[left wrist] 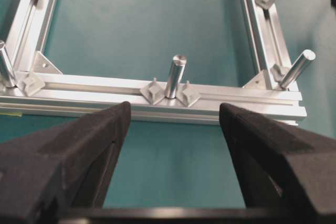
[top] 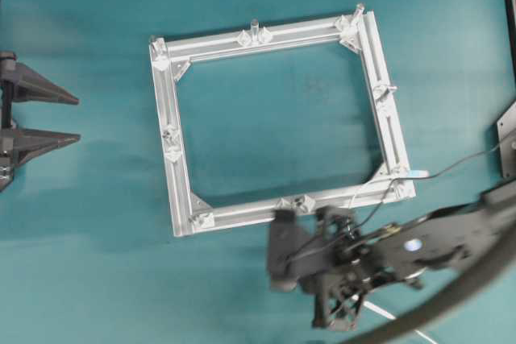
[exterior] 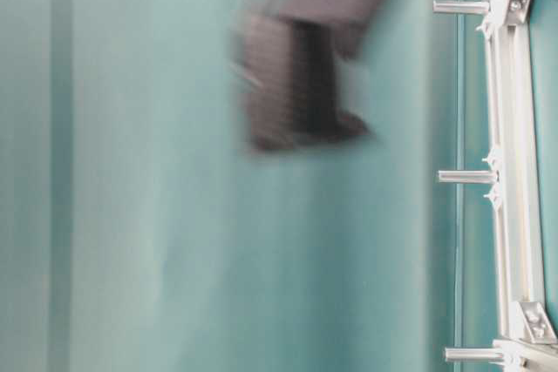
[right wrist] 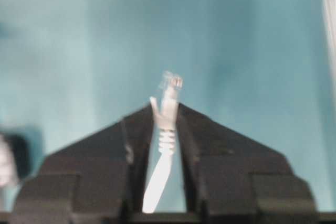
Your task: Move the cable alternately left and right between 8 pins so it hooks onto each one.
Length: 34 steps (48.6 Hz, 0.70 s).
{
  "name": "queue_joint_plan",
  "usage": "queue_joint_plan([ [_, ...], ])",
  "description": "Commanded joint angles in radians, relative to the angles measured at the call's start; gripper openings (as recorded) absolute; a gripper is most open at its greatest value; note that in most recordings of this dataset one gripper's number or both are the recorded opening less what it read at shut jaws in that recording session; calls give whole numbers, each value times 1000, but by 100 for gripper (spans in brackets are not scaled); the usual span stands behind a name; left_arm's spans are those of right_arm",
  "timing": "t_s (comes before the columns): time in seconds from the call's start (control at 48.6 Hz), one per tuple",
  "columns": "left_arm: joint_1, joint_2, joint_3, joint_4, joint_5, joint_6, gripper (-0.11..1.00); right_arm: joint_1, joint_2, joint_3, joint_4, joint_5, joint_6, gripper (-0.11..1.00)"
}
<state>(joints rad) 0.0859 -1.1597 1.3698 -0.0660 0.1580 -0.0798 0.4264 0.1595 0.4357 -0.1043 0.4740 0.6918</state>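
Cable (right wrist: 167,124): thin, limp and light, so we judge the stiffer plug end the best hold. Right tool (right wrist: 166,116) pinches it just behind the plug, near the frame's (top: 274,213) lower rail; left tool (left wrist: 173,124) spread, empty.

Frame (top: 274,122) mid-table, left tool (top: 68,118) well left of it, right tool (top: 278,267) just below its lower rail.

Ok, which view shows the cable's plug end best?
Right wrist view: the cable sits pinched between the right gripper fingers, plug poking out. Overhead shows only a thin strand near the frame corner. The other views show none.
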Motion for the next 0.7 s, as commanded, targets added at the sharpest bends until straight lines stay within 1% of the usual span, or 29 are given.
queue_joint_plan([
  [0.0,3,6,-11,5,-5,-2,76,11,-109,31,-72,71,133,17],
  [0.123,3,6,-8,3,-5,0,76,26,-173,60,-198,198,357,17],
  [0.226,3,6,-5,5,-5,0,76,26,-202,84,-275,278,548,17],
  [0.309,8,6,-3,5,-5,0,76,14,-202,98,-328,305,681,17],
  [0.329,11,6,-2,5,-5,0,76,5,-201,101,-348,304,719,17],
  [0.37,14,6,-2,5,-5,-2,76,-12,-201,109,-368,296,758,17],
  [0.432,17,6,-3,5,-5,0,76,-49,-199,112,-382,272,778,17],
  [0.576,20,6,-2,5,-5,0,76,-166,-181,112,-382,187,770,17],
  [0.617,20,6,-2,5,-5,0,76,-198,-173,110,-383,156,762,17],
  [0.679,20,6,-2,5,-5,0,76,-245,-158,101,-382,112,733,17],
])
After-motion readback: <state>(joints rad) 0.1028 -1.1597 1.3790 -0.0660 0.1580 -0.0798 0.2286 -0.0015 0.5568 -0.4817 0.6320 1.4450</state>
